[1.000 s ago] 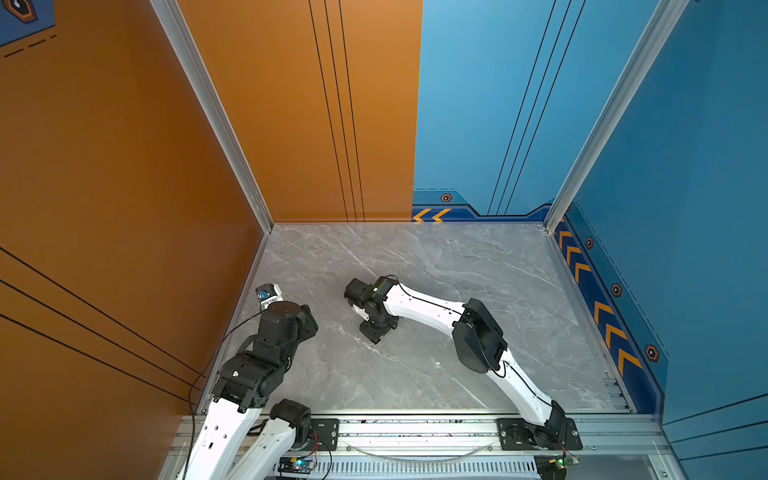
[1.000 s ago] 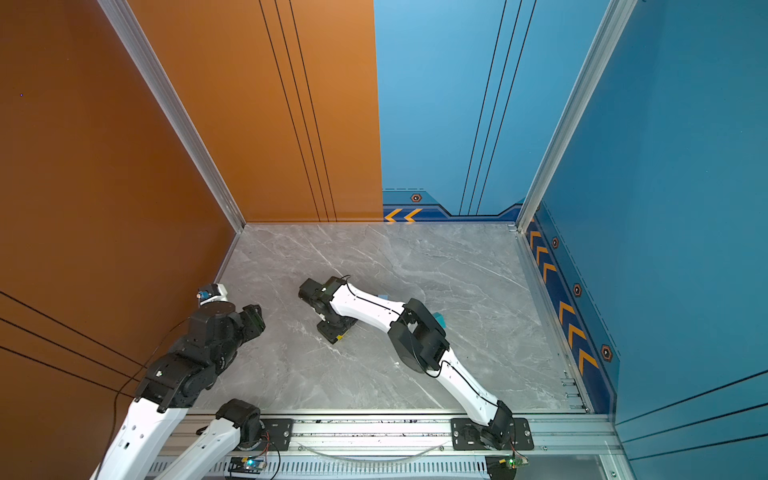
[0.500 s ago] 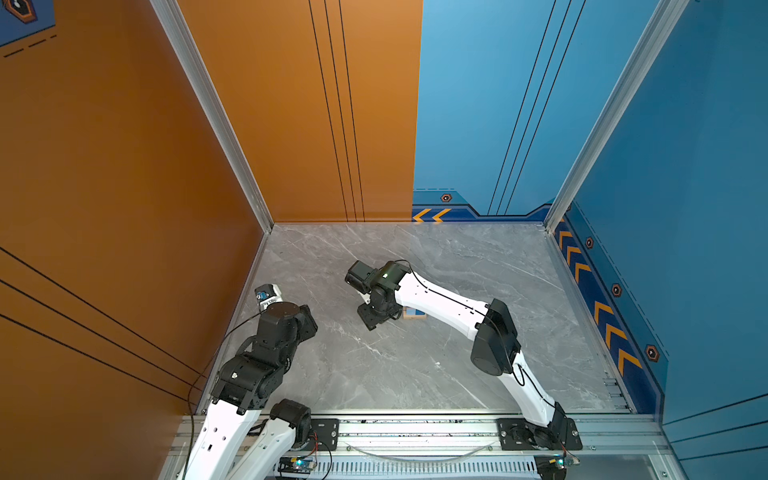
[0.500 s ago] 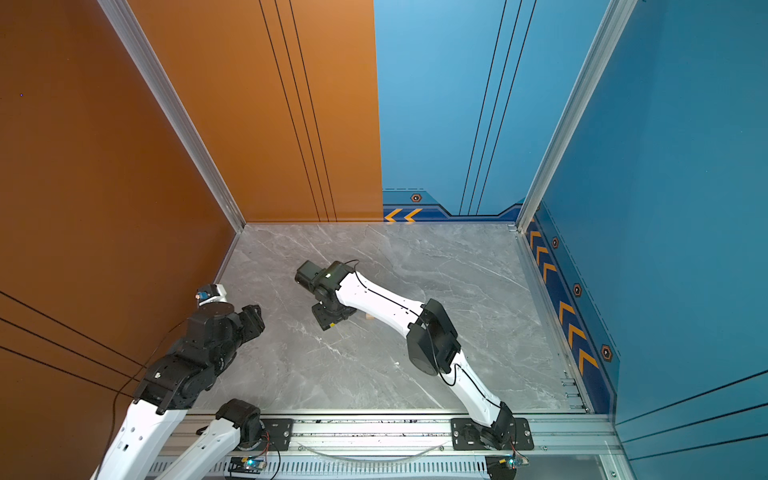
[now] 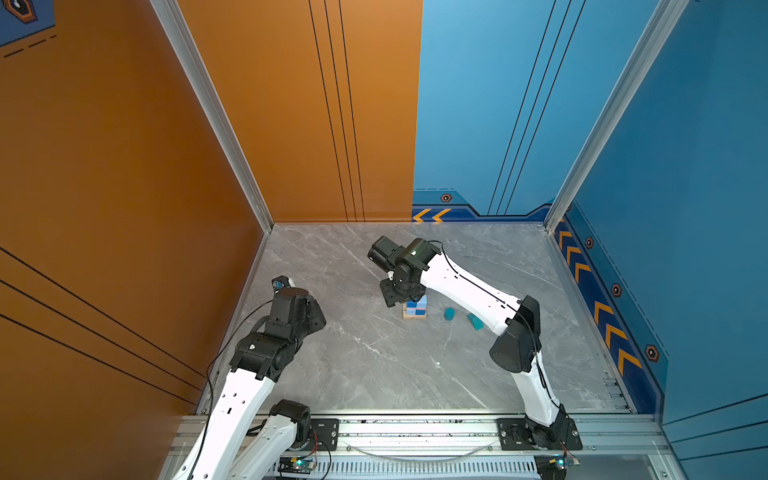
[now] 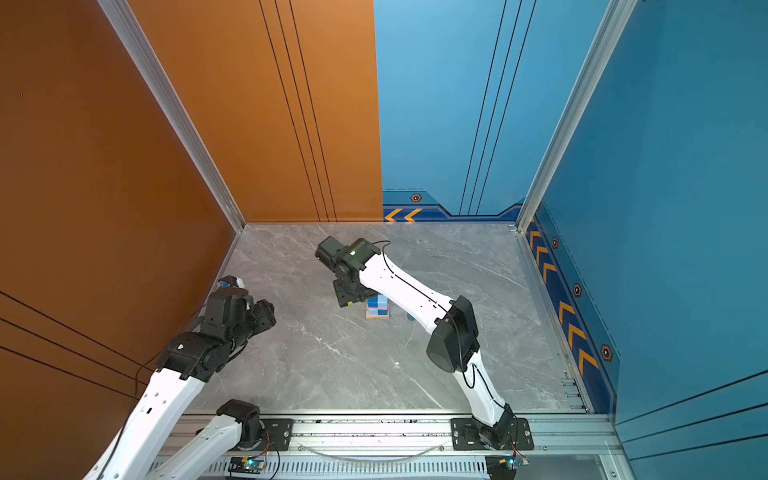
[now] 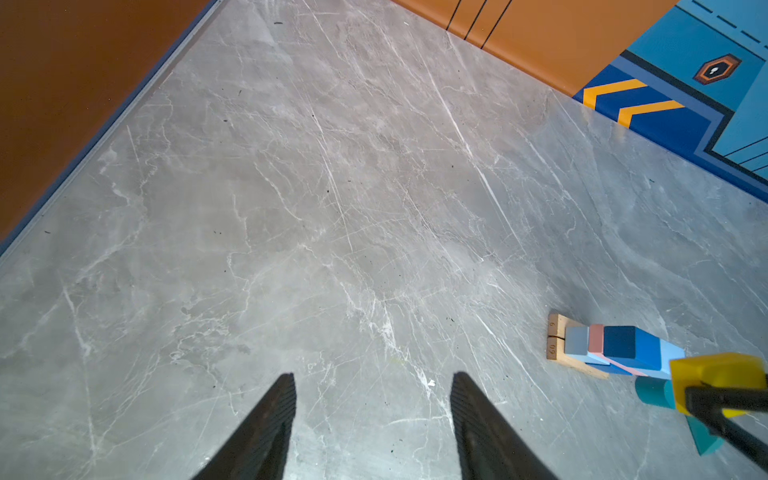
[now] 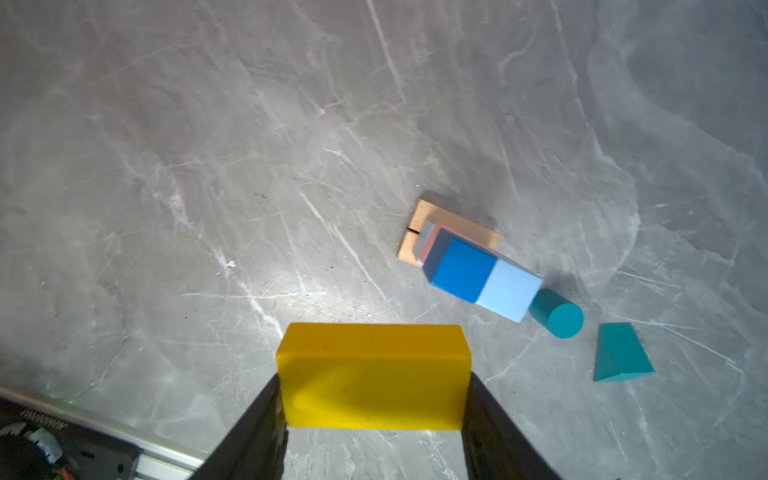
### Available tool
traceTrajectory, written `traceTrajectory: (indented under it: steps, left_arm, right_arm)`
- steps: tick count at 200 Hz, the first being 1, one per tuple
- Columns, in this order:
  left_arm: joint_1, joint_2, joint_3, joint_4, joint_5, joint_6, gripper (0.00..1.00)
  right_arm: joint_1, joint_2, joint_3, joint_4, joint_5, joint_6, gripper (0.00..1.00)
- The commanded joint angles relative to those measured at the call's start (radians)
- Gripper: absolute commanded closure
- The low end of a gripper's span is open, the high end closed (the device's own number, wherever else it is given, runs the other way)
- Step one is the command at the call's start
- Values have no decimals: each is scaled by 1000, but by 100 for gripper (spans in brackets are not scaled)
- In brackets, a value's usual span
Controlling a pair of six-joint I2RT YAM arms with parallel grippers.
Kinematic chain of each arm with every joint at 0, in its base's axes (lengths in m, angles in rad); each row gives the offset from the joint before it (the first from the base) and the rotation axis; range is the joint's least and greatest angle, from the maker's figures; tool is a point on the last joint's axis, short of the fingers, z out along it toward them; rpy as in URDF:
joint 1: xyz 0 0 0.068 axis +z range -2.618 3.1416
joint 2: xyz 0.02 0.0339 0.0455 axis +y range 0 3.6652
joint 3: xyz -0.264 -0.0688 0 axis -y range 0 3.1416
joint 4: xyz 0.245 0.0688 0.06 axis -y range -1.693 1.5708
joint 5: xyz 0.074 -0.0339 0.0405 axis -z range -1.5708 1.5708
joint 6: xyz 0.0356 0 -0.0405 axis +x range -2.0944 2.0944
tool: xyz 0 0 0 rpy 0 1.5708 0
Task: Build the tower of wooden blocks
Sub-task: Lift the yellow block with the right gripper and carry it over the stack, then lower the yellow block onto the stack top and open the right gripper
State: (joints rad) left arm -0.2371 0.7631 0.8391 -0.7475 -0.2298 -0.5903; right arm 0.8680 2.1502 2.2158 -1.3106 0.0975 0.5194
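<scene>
The tower [image 5: 414,308] [image 6: 377,306] stands mid-table: tan planks at the base, a pink layer, then a dark blue and a light blue cube on top [image 8: 484,276] [image 7: 619,349]. My right gripper [image 8: 374,380] is shut on the yellow bar [image 8: 374,374] [image 7: 715,374], held by its two ends in the air just left of the tower [image 5: 400,293]. A teal cylinder [image 5: 449,313] [image 8: 559,313] and a teal prism [image 5: 475,321] [image 8: 621,353] lie on the table right of the tower. My left gripper [image 7: 372,376] is open over bare marble, far left of the tower.
The left arm [image 5: 291,311] sits near the orange left wall [image 5: 124,208]. The right arm's forearm [image 5: 465,286] passes just behind the cylinder and prism. A metal rail [image 5: 415,432] runs along the front edge of the marble table [image 5: 374,365].
The right arm has swung back and to the right with the yellow bar, uncovering the tower and the teal blocks. The left arm has shifted slightly back and to the right.
</scene>
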Motion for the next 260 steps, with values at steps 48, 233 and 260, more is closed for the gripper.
traceTrajectory:
  steps: [48,233,260]
  left_arm:
    - [32,-2,-19,46,68,26,39]
    - [44,-10,-29,59,98,25,39]
    - [45,-11,-31,59,96,26,39]
  right_arm:
    - [-57,-12,-50,-37,94,136,51]
    - [-72,-70,-215,111,79,270,51]
    - [-75,-67,-217,111,76,277,51]
